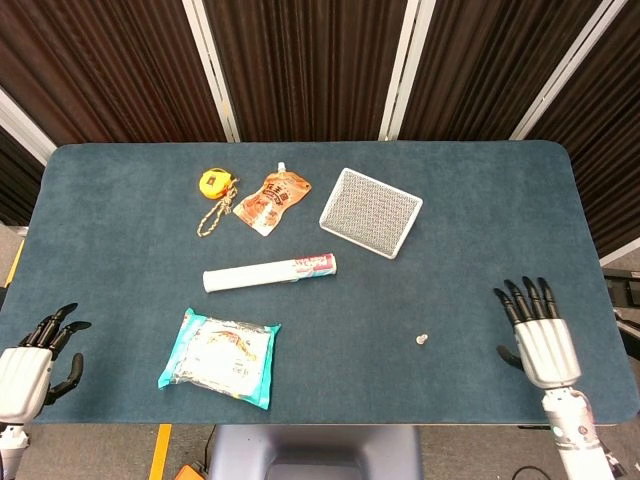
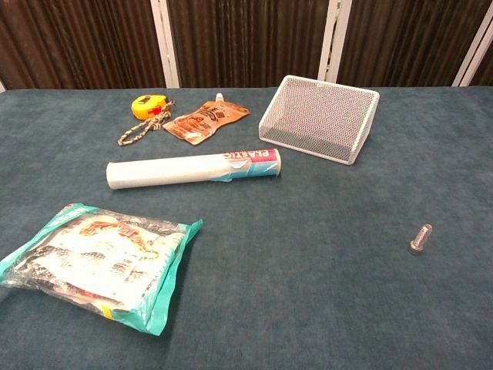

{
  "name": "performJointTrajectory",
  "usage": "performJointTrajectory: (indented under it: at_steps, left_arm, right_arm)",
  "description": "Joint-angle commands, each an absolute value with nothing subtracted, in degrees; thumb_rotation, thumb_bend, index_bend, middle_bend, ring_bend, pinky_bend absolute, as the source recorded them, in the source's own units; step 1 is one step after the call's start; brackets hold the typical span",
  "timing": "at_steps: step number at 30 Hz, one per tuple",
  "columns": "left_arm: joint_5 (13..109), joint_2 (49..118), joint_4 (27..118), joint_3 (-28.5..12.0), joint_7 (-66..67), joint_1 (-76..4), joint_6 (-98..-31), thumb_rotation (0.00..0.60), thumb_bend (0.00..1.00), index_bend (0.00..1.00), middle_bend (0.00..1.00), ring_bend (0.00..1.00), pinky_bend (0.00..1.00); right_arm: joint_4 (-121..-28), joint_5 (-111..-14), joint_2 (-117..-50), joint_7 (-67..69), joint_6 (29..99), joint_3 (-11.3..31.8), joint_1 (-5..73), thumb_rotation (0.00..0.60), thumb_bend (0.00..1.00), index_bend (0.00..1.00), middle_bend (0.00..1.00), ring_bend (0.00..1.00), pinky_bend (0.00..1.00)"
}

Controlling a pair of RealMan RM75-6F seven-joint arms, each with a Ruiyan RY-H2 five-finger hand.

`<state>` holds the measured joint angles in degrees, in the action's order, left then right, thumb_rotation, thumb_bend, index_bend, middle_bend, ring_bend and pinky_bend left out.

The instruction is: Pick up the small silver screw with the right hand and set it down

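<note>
Lying alone on the blue table (image 1: 480, 220), the screw (image 2: 419, 238) sits toward the near right, well apart from everything else. Right of it, the right hand (image 1: 543, 335) is above the table with fingers extended, holding nothing. At the near left edge the left hand (image 1: 32, 362) holds nothing, fingers loosely curled and apart. Farther left lie a snack bag (image 2: 96, 262) and a roll (image 2: 192, 170); a wire basket (image 2: 320, 118), pouch (image 2: 205, 120) and tape measure (image 2: 144, 105) sit far.

right hand (image 1: 545, 340): silver back, black fingers (image 1: 516, 299) | left hand (image 1: 30, 362): same
</note>
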<state>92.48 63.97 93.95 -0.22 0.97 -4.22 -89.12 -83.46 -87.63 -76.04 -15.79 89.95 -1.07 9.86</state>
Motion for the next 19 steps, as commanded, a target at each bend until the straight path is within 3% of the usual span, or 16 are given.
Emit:
performJointTrajectory:
  at_steps: [1,8,19]
  left_arm:
    - [92.5,64.0,94.2,-0.3,1.5,-4.2,-89.2,0.6,0.56,0.25,0.09,0.18,0.41]
    - [92.0,64.3,93.9,-0.4,1.6,-4.6,-88.2,0.6,0.56,0.25,0.09,0.18,0.41]
    - [91.9,64.0,94.0,-0.4,1.1,-4.5,-88.3,0.6,0.56,0.25,0.1,0.18,0.41]
  right_arm:
    - [-81.6,-87.1,-75.9,-13.4,92.5,-0.3,7.4,0.6,0.08,0.16,0.12,0.01,0.05]
    - [-85.9,-83.7,-73.4,-16.0,88.3,0.5,7.1,0.6,0.08,0.08,0.06,0.0,0.04]
    - [-85.2,-85.2,-74.0,-14.9,87.6,0.8,6.7,0.6,0.08,0.08,0.06,0.0,0.04]
